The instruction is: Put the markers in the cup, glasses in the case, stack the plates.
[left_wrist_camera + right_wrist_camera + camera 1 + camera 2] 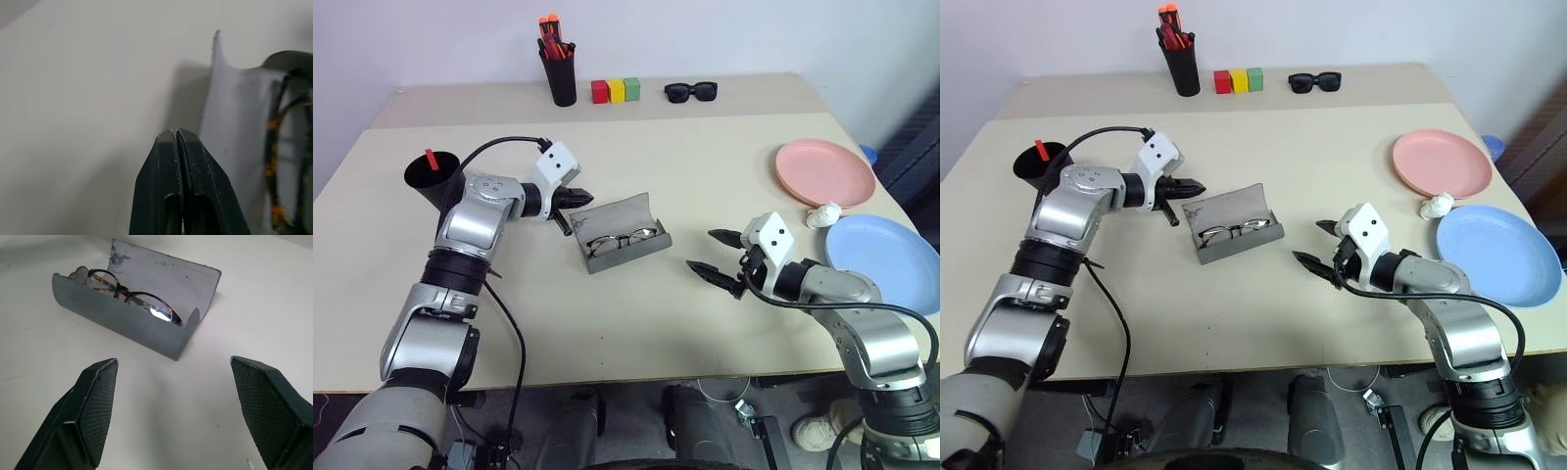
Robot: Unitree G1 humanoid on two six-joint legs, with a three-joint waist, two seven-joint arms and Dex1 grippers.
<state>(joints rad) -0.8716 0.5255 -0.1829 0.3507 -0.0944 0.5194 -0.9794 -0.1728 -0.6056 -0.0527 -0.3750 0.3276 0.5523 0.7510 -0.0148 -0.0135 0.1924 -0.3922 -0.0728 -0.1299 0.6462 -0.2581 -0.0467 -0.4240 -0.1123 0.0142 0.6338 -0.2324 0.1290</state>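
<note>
Both claws hang over the beige table [636, 304] in the left eye view: the left gripper [585, 199] has its black fingers pinched together, empty, tips just beside the far-left corner of the grey case [623, 233], and the right gripper [715, 257] stands spread wide, holding nothing, to the right of the case. The case lies open with the tortoiseshell glasses [621, 239] inside. At the far left the black cup [433, 178] holds a red marker [430, 159]. On the right the pink plate [824, 171] and the blue plate [881, 259] lie side by side, unstacked, a small crumpled white thing [823, 214] between them. Along the far edge stand a pen cup [559, 76] of orange-red pens, three coloured blocks [615, 91] and black sunglasses [691, 92].

From the left wrist, the closed fingertips [178, 147] sit near the case's raised lid [230, 117].

From the right wrist, two parted pads [100, 406] frame the open case ahead, glasses resting in it.
</note>
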